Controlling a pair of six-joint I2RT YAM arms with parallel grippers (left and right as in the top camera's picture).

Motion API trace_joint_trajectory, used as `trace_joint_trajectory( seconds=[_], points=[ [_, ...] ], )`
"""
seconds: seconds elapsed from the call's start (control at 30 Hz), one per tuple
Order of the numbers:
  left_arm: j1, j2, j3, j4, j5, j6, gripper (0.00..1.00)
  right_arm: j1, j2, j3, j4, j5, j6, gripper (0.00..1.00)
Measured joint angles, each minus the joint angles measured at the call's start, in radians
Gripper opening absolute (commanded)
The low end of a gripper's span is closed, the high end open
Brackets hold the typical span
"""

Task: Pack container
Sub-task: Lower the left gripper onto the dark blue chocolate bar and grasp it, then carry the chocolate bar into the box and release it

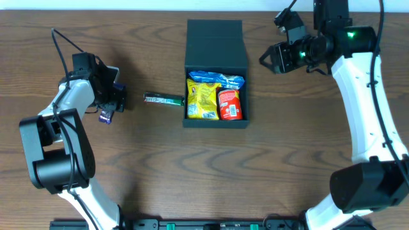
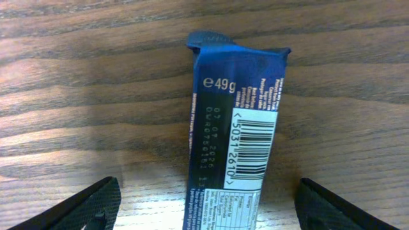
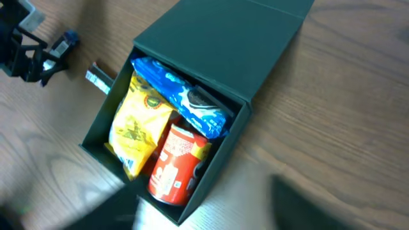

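The container [image 1: 215, 124] is a black box at mid-table with its flap lid [image 1: 215, 41] open to the far side. Inside lie a yellow packet [image 1: 202, 99], a blue packet [image 1: 214, 79] and a red can [image 1: 230, 104]. My left gripper [image 1: 108, 105] stands open over a dark blue snack bar [image 2: 236, 147] that lies flat on the wood; its fingers [image 2: 83, 207] are well clear of the bar on both sides. My right gripper [image 1: 271, 59] hovers open to the right of the lid with nothing in it. In the right wrist view its blurred fingers [image 3: 313, 204] frame the box [image 3: 217, 45].
A green bar [image 1: 163, 99] lies on the table just left of the box, its end near the box wall. The table is brown wood. The arm bases stand at the front edge.
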Motion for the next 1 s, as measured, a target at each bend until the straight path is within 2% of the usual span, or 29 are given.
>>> trace_joint_trajectory(
  seconds=[0.03, 0.17, 0.67, 0.83, 1.0],
  points=[
    [0.0, 0.0, 0.0, 0.0, 0.003, 0.001, 0.78, 0.0, 0.0, 0.0, 0.0, -0.001, 0.003, 0.99],
    [0.0, 0.002, 0.0, 0.0, 0.013, 0.002, 0.68, 0.0, 0.0, 0.0, 0.0, -0.001, 0.014, 0.99],
    [0.0, 0.012, 0.001, 0.018, 0.029, 0.002, 0.54, 0.0, 0.0, 0.0, 0.0, -0.001, 0.022, 0.99],
    [-0.001, 0.014, 0.002, 0.026, 0.029, 0.0, 0.41, 0.0, 0.0, 0.0, 0.0, -0.001, 0.022, 0.99],
    [-0.001, 0.015, 0.002, 0.033, 0.026, -0.009, 0.35, 0.0, 0.0, 0.0, 0.0, -0.001, 0.022, 0.99]
  ],
)
